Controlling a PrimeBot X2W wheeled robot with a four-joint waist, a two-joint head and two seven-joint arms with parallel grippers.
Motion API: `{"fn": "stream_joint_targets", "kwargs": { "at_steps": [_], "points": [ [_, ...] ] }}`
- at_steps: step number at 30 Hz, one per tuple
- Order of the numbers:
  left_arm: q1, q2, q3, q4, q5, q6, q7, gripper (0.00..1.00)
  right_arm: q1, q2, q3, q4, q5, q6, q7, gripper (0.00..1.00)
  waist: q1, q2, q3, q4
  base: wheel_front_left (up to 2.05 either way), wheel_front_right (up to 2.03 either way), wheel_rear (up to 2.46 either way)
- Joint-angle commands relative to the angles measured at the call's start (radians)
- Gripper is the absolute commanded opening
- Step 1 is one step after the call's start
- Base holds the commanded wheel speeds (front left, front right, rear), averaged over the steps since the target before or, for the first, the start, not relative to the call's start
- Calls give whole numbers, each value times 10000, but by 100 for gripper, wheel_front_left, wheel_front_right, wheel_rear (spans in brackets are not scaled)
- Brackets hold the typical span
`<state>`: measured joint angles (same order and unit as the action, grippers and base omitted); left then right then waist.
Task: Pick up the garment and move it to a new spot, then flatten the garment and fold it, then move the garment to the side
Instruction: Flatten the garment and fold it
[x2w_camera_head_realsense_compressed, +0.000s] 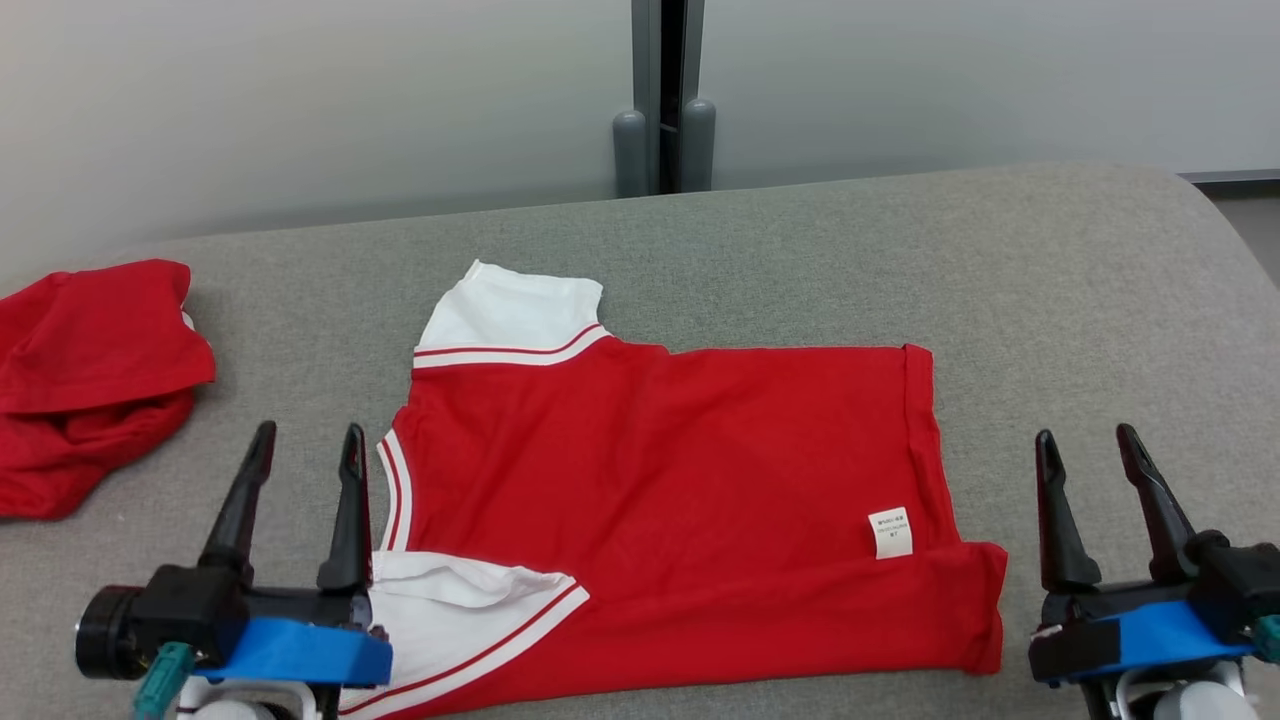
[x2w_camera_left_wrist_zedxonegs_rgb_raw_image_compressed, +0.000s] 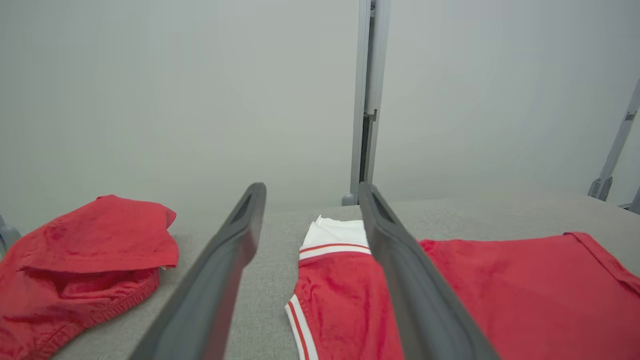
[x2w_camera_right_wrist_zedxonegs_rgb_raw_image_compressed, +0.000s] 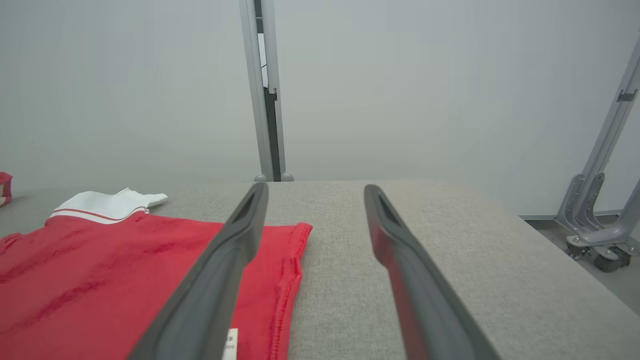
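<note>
The garment (x2w_camera_head_realsense_compressed: 660, 480) is a red shirt with white sleeves and red-striped trim, lying flat on the grey table with its collar to the left and hem to the right; a small white label (x2w_camera_head_realsense_compressed: 890, 532) shows near the hem. It also appears in the left wrist view (x2w_camera_left_wrist_zedxonegs_rgb_raw_image_compressed: 500, 290) and the right wrist view (x2w_camera_right_wrist_zedxonegs_rgb_raw_image_compressed: 100, 285). My left gripper (x2w_camera_head_realsense_compressed: 308, 450) stands open just left of the collar, with nothing between its fingers. Just past the hem on the right, my right gripper (x2w_camera_head_realsense_compressed: 1088, 450) is open and holds nothing.
A second red garment (x2w_camera_head_realsense_compressed: 90, 380) lies crumpled at the table's far left, seen too in the left wrist view (x2w_camera_left_wrist_zedxonegs_rgb_raw_image_compressed: 80, 270). The grey cloth-covered table (x2w_camera_head_realsense_compressed: 900, 260) ends at a pale wall with a grey post (x2w_camera_head_realsense_compressed: 665, 100). A metal stand (x2w_camera_right_wrist_zedxonegs_rgb_raw_image_compressed: 600, 200) is off to the right.
</note>
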<state>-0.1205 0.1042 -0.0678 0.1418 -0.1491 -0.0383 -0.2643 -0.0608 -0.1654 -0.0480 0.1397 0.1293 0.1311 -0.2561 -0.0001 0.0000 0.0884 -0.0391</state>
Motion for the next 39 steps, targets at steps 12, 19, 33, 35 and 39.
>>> {"fn": "stream_joint_targets", "kwargs": {
  "at_steps": [12,19,33,35,39],
  "points": [
    [-724,-258,903,179,465,-140,4,100,-930,877,459,-265,-179,-8,-82,100,1,0,416,-347,0,0,0],
    [-798,-341,1101,452,581,-231,3,100,-1021,978,451,-135,-156,-8,-83,100,1,0,476,-276,0,0,0],
    [-3181,319,717,1801,1018,-730,2,100,-2078,479,358,474,-208,-8,-80,100,1,0,1225,-460,0,0,0],
    [-3945,604,496,2291,1085,-795,3,100,-2483,405,440,628,-180,-8,-78,100,1,0,1458,-612,0,0,0],
    [-5487,1140,-33,3339,1098,-880,66,100,-3169,391,541,751,-118,-8,-78,100,1,0,1989,-960,0,0,0]
  ]
}}
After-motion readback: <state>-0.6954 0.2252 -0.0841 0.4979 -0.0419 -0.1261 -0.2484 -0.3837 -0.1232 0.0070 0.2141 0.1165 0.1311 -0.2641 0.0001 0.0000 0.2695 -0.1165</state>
